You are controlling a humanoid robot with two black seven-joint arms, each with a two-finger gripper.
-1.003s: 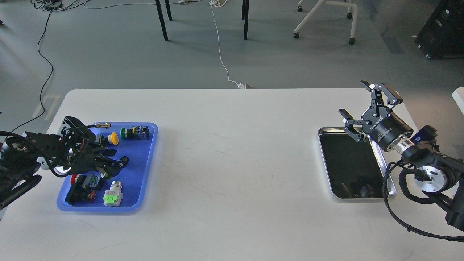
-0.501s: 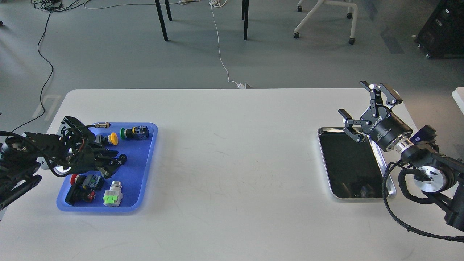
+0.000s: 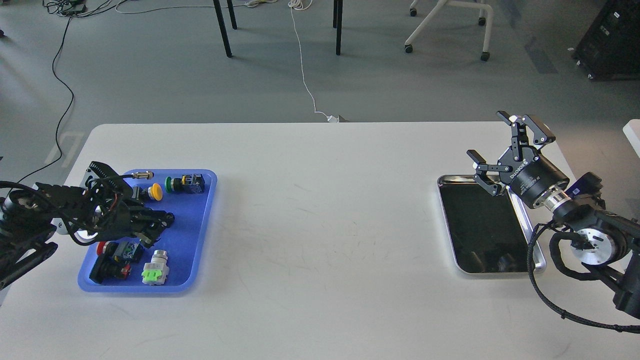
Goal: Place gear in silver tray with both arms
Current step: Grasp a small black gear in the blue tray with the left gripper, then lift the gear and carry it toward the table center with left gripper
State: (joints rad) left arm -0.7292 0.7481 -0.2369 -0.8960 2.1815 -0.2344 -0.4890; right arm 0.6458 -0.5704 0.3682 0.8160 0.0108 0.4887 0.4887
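Note:
The silver tray (image 3: 448, 220) lies on the white table at the right, its dark bottom bare. My right gripper (image 3: 494, 144) hovers open over the tray's far right corner, jaws wide apart and empty. My left gripper (image 3: 162, 223) is low over the middle of the blue tray (image 3: 199, 240) at the left, its fingers drawn together. Whether anything sits between them I cannot see. I cannot pick out a gear among the parts in the blue tray.
The blue tray holds several parts: a yellow push button (image 3: 156, 191), a green-and-black switch (image 3: 186, 183), a white part with a green cap (image 3: 155, 269), a red-and-black part (image 3: 111, 261). Chair legs and cables lie on the floor beyond the table (image 3: 320, 210).
My left gripper's fingers have closed together over the blue tray and the hand has stayed about where it was. The right arm has barely moved.

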